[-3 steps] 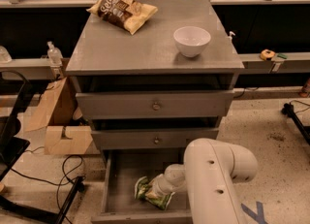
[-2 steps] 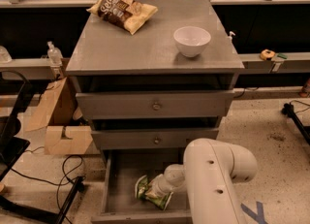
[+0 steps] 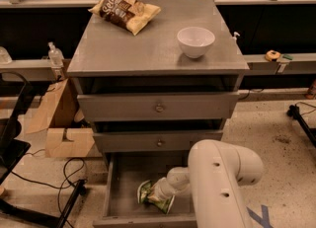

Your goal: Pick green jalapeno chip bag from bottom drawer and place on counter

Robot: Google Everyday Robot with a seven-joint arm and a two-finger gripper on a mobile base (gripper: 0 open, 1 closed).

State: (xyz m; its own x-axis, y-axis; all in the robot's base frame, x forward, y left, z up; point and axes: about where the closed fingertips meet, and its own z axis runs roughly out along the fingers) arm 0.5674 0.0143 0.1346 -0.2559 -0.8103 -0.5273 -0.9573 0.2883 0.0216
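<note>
Across the last second almost nothing changes: the green jalapeno chip bag [image 3: 148,194] lies in the same spot on the floor of the bottom drawer [image 3: 126,180], and the gripper [image 3: 160,191] stays pressed in against it from the right. For the task, that stillness suggests the grasp is being settled, not that the lift has begun. The bag is not yet raised, and the whole carry up to the counter [image 3: 148,54] is still to come. The bag sits toward the front of the pulled-out drawer, a little left of its middle, crumpled, with its green edge showing to the left of and below the gripper. The arm [image 3: 222,172] enters from the lower right, its big pale link filling the foreground. From there a slimmer wrist section angles down and to the left into the drawer, ending right at the bag. Whether the gripper is closed on the bag or merely laid against it cannot be told, because the wrist and the crinkled foil hide its tip. The two shallower drawers above are shut. On the counter stand a white bowl [image 3: 196,41] at the right and a brown-and-yellow chip bag [image 3: 125,11] at the back left, so the near left part looks like the likeliest place to set the bag down.
</note>
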